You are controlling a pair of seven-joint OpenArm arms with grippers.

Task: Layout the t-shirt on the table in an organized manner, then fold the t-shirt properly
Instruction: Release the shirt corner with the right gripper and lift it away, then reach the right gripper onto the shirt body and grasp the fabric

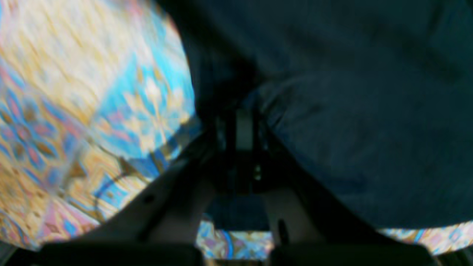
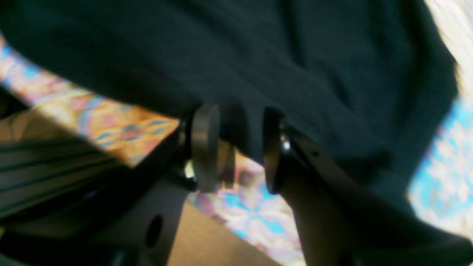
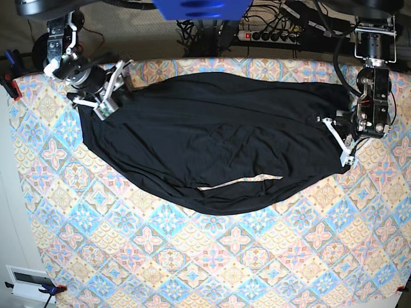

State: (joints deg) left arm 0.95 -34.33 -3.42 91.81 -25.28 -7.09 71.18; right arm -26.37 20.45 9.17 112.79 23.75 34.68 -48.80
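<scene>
Table (image 3: 192, 256) — base shows whole t-shirt (image 3: 212, 147) — wrists, blurred folds.

the worktop (image 3: 192, 256) is covered edge to edge in a tile-patterned cloth of blue, pink, cream and yellow diamond medallions. the black t-shirt (image 3: 212, 147) lies directly on it, spread wide across the far half in a rumpled oval. a thin pale slit shows in its near edge.
</scene>
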